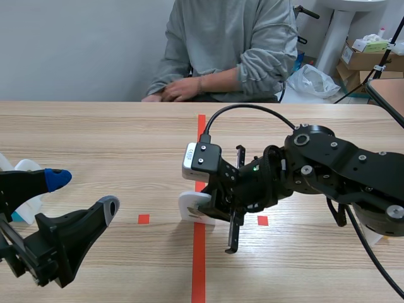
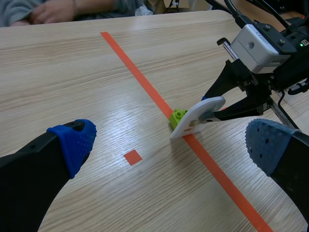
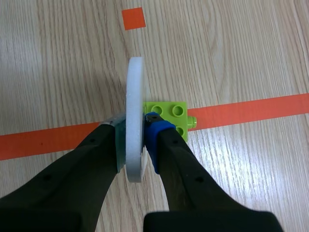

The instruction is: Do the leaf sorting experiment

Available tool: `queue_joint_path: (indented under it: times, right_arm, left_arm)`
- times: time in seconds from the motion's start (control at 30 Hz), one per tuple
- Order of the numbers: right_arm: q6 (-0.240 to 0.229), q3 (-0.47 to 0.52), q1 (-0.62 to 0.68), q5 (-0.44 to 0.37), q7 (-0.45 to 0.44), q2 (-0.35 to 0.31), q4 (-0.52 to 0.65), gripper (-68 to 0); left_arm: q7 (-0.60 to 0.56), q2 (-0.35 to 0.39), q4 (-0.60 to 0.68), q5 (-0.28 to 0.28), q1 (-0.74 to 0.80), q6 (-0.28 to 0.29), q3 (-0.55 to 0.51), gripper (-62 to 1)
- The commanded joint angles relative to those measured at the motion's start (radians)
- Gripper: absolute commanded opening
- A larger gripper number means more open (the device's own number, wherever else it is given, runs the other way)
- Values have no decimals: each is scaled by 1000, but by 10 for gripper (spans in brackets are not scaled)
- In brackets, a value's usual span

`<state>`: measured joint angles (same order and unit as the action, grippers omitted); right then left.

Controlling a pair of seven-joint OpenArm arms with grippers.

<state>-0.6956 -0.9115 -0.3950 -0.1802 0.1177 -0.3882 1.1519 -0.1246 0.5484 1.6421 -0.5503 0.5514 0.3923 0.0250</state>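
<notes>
Pinching the white leaf (image 3: 135, 96) on edge, the right gripper (image 3: 137, 129) held it just beside the green brick (image 3: 170, 112). Done well, the step would call for a firm grip and a lift that took the brick along. The left gripper (image 1: 82, 192) hung wide, well apart from the brick, over a wooden table (image 1: 95, 139), with a person (image 1: 227, 44) seated beyond.

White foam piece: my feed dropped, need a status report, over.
Right gripper shut on white foam piece, held edge-on. Green brick close beside it, on the orange tape line. Left gripper open, well apart.
</notes>
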Motion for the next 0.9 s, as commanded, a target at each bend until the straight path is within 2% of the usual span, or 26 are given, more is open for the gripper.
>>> queue_joint_path:
  times: [0.0, 0.13, 0.33, 0.5, 0.87]
  right_arm:
    - [0, 24, -6, -24, -3, -3, 32, -668]
    - [1, 97, 36, -40, 4, -3, 72, -668]
    - [50, 252, 122, -87, 35, -4, 133, -668]
    - [58, 388, 197, -165, 63, -8, 159, -668]
    - [177, 710, 344, -343, 120, -8, 165, -669]
  left_arm:
    - [-14, -5, 14, -7, 2, -2, 1, 14]
    - [-14, -5, 14, -7, 2, -2, 1, 14]
    - [-14, -5, 14, -7, 2, -2, 1, 14]
    - [-14, -5, 14, -8, 2, -2, 1, 14]
    - [-17, -5, 14, -8, 2, -1, 1, 14]
